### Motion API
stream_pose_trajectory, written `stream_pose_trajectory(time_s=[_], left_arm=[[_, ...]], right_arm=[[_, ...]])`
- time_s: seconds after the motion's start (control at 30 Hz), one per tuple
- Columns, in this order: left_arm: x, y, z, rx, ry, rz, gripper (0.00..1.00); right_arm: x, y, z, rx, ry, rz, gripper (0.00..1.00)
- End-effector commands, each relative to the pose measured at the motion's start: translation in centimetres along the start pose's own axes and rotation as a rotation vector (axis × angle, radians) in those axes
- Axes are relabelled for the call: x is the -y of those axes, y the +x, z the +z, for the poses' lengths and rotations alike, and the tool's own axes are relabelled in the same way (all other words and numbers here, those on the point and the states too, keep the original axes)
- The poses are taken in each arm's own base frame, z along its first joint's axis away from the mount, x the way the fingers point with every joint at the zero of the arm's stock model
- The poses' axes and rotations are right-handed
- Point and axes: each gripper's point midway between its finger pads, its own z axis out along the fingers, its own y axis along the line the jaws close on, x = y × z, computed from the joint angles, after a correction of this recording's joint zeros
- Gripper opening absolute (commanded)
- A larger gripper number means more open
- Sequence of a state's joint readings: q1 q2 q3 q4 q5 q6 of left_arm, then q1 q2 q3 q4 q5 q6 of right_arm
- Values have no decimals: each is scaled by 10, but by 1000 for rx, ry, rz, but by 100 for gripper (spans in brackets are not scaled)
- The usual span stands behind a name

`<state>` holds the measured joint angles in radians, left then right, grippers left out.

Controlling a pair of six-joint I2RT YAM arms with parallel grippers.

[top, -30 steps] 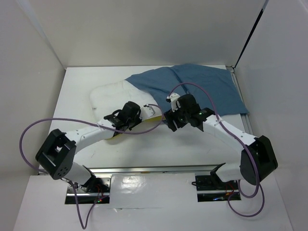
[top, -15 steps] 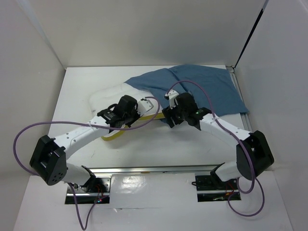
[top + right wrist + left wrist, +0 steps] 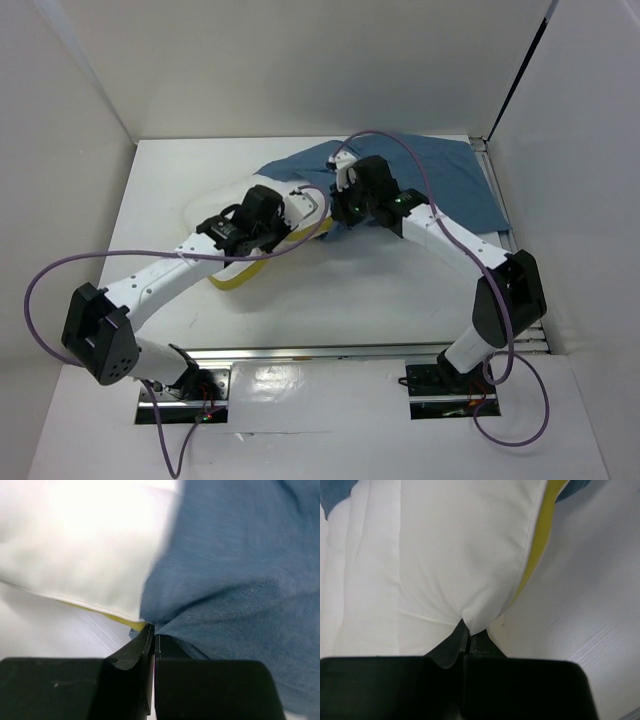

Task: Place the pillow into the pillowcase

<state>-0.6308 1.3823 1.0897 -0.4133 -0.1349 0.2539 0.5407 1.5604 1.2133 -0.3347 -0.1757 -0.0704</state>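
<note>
The white pillow [image 3: 208, 206] lies at mid-left with its yellow band [image 3: 233, 279] along the near edge. Its far end meets the dusty-blue pillowcase [image 3: 445, 185] spread at the back right. My left gripper [image 3: 288, 218] is shut on a pinch of the pillow's white cover [image 3: 468, 628], with the yellow band [image 3: 540, 555] to its right. My right gripper [image 3: 338, 208] is shut on the pillowcase's edge [image 3: 153, 628], just beside the pillow's corner [image 3: 75, 545]. Blue cloth [image 3: 240, 580] fills the right half of the right wrist view. The case's opening is hidden under the arms.
The white table [image 3: 380, 290] is walled in by white panels at the left, back and right. A metal rail [image 3: 330, 352] runs along the near edge by the arm bases. Purple cables [image 3: 60, 270] loop off both arms.
The right gripper has closed on the pillowcase edge after standing open. The right arm has moved toward the back, and the left gripper has risen.
</note>
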Motion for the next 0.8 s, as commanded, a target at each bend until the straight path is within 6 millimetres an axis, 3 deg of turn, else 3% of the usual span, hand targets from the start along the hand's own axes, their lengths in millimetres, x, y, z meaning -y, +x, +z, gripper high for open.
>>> stream_pose_trajectory(time_s=[0.0, 0.1, 0.13, 0.3, 0.47, 0.77], left_arm=[[-11, -61, -11, 166, 8, -73, 0], [-23, -89, -6, 197, 19, -145, 0], [-38, -107, -11, 237, 3, -174, 0], [-48, -120, 5, 226, 53, -303, 0], [-66, -119, 13, 235, 48, -397, 0], [-91, -111, 8, 274, 179, -623, 0]], right_arm=[[-75, -76, -20, 161, -233, -56, 0], [-104, -93, -22, 176, -309, -91, 0], [-120, -97, -24, 176, -344, -108, 0], [-148, -112, -40, 198, -434, -139, 0], [-158, -108, -52, 179, -495, -142, 0], [-148, -83, -61, 143, -463, -123, 0]])
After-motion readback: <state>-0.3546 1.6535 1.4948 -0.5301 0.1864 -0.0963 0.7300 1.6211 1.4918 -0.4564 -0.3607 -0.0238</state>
